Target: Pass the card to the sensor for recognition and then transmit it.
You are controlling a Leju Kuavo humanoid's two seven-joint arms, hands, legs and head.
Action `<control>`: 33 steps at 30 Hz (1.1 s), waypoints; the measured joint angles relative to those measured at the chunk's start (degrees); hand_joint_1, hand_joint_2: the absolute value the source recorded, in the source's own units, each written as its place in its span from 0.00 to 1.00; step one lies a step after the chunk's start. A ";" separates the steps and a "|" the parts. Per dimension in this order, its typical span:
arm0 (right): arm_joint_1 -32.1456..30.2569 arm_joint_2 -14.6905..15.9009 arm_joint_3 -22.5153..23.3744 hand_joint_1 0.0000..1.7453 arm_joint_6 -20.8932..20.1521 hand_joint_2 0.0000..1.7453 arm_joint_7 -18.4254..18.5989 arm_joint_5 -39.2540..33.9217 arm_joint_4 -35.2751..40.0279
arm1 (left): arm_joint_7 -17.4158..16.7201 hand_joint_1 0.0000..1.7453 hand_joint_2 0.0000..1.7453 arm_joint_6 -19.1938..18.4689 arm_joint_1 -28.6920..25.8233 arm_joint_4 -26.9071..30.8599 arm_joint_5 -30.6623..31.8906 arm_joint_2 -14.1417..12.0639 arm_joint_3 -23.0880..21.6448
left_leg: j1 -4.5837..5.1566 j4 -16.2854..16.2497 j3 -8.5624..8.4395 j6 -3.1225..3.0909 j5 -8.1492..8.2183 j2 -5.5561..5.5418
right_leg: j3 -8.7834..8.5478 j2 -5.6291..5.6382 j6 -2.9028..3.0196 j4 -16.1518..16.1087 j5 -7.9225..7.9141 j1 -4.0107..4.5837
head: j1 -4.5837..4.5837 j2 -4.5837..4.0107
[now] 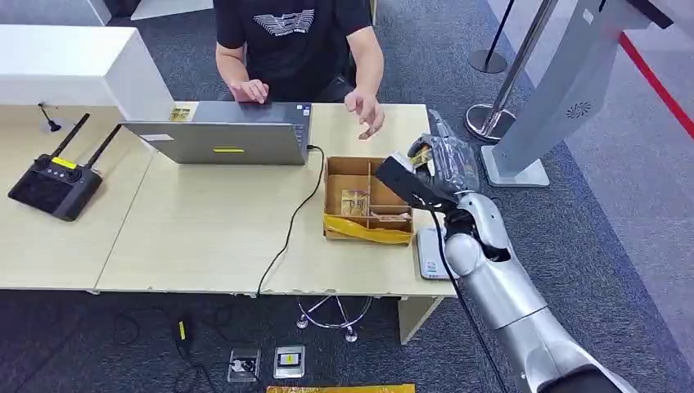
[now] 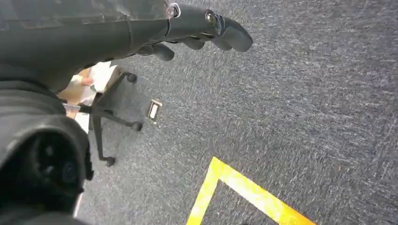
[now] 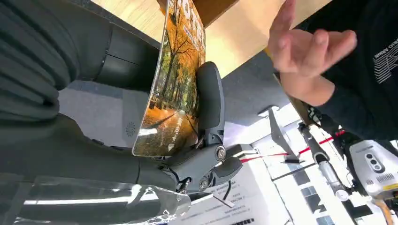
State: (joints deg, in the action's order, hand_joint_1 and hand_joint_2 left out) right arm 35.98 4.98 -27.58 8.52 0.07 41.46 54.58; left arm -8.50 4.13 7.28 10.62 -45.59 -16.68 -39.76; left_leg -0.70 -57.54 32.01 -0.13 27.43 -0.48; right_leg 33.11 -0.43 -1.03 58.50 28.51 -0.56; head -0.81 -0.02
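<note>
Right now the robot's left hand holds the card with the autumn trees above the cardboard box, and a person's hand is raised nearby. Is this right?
Not quite: it is the right hand that holds the card, as the right wrist view shows. The left hand hangs over the carpet holding nothing. The cardboard box and the person's raised hand are as you say.

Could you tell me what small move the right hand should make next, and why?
Probably carry the card toward the person's hand. The right hand already holds it above the cardboard box, and that hand is raised open beside it, seemingly ready to receive.
</note>
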 joint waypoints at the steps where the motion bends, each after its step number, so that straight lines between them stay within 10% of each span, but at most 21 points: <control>1: 0.00 -0.13 0.00 1.00 0.00 1.00 0.00 0.26 -0.11 | 0.07 0.00 0.00 0.00 0.00 0.00 0.00 -0.04 -0.11 | 0.00 0.00 0.00 0.00 0.00 0.00 | 0.00 0.00 0.00 0.00 0.00 0.00 | -0.02 0.00; 23: 0.15 -2.60 0.17 0.93 -0.42 1.00 1.09 4.68 -1.09 | 0.55 0.00 0.00 0.00 -0.01 -0.02 -0.74 -0.39 -1.60 | -0.01 0.00 0.00 0.00 0.00 0.00 | 0.00 0.00 0.00 0.00 0.00 0.01 | -0.02 0.00; 24: 0.19 -2.62 0.20 0.00 -0.42 0.00 1.09 4.70 -1.18 | 0.57 0.00 0.00 0.02 -0.01 -0.02 -0.74 -0.39 -1.62 | -0.01 0.00 0.00 0.00 0.00 0.00 | 0.00 -0.01 0.00 0.01 0.00 0.01 | -0.02 0.00; 33: 0.21 -2.80 0.81 0.00 -1.22 0.00 -0.50 5.53 -1.49 | 1.35 0.00 0.00 0.00 -0.02 -0.02 -0.70 -0.59 -2.29 | 0.00 0.00 0.00 0.00 0.00 0.00 | 0.00 0.00 0.00 0.00 0.00 0.01 | -0.02 0.00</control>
State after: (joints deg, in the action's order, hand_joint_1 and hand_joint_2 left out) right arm 36.19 2.19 -26.77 7.30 -0.44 46.99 53.09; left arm -7.15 4.13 7.26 10.60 -46.29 -17.27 -42.05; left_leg -0.71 -57.54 32.01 -0.12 27.43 -0.47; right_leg 33.11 -0.42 -1.03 58.51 28.51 -0.55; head -0.83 -0.02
